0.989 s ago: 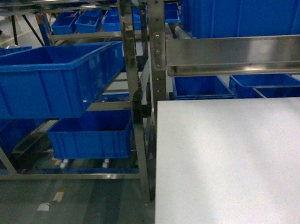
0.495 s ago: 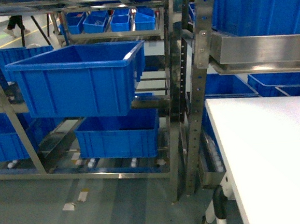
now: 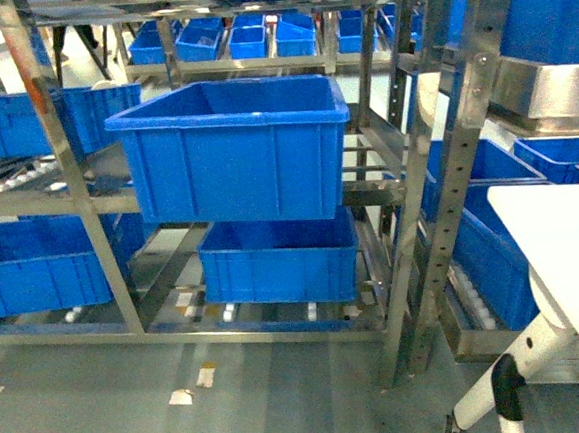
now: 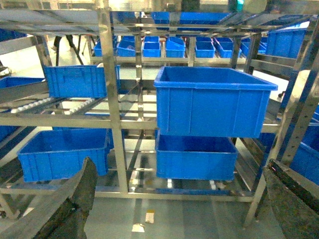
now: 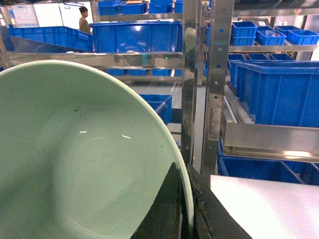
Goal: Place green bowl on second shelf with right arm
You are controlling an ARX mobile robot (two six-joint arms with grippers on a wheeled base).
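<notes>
Bowl contact is seen only in the right wrist view: the green bowl (image 5: 75, 159) fills the lower left of that frame, and its thin rim is pinched at the lower centre between the dark fingers (image 5: 167, 211) of the right gripper (image 5: 185, 214), one finger inside the wall and one outside. The bowl is not visible in the head view.

The walls are smooth and glossy, so the surface is judged slippery. The piece appears rigid and light, and it is probably plastic or melamine, though the material cannot be confirmed. A rim pinch is the only hold a plain wall offers. With the whole bowl hanging off one edge, it is judged liable to pivot or slide if it is swung sharply.

In the left wrist view, the dark fingers (image 4: 75, 204) of the left gripper (image 4: 179, 199) are spread wide at the lower corners of the frame, and nothing is held between them.

Further out, a white table (image 5: 269, 206) occupies the lower right of the right wrist frame. Behind it, steel racking (image 3: 456, 163) with blue crates (image 3: 234, 146) fills the middle and upper part of the head view. A person (image 5: 84, 20) is seen at the upper left, far off.
</notes>
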